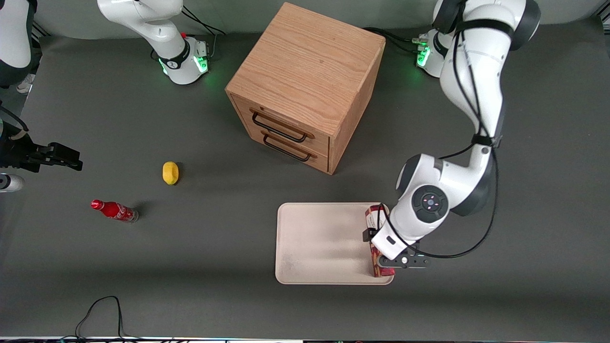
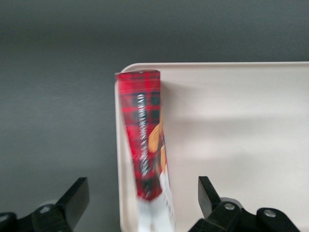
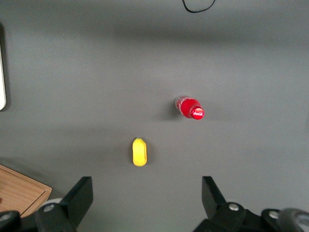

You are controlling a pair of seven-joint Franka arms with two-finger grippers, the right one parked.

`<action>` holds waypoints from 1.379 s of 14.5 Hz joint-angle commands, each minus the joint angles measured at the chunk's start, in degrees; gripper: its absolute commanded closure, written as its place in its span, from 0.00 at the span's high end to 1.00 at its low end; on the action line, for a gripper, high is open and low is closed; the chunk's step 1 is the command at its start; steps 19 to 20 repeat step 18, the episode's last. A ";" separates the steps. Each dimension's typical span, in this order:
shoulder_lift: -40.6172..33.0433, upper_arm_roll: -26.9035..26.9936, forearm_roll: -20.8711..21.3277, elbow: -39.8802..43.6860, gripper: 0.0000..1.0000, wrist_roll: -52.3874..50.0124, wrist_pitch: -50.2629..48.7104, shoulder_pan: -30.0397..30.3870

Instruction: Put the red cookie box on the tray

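Note:
The red cookie box (image 1: 373, 216) lies on the cream-white tray (image 1: 324, 243), along the tray's rim at the working arm's end. My left gripper (image 1: 380, 247) hovers directly above the box. In the left wrist view the box (image 2: 145, 130) shows its tartan side with a white end, resting just inside the tray's rim (image 2: 212, 65). The gripper (image 2: 140, 198) is open. Its two black fingers stand wide on either side of the box and do not touch it.
A wooden two-drawer cabinet (image 1: 305, 90) stands farther from the front camera than the tray. A yellow fruit (image 1: 170, 172) and a red cola bottle (image 1: 114, 210) lie toward the parked arm's end. A black cable (image 1: 100, 309) loops at the table's near edge.

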 commanded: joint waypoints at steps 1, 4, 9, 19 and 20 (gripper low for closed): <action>-10.40 0.39 0.08 -5.08 1.00 -0.29 -6.36 3.85; -20.34 0.30 -0.01 -11.34 1.00 0.49 -12.41 8.33; -33.62 0.30 -0.19 -21.53 1.00 13.41 -19.36 17.65; -47.26 0.13 0.60 -32.80 1.00 24.32 -23.59 22.85; -47.26 0.13 0.60 -32.80 1.00 24.32 -23.59 22.85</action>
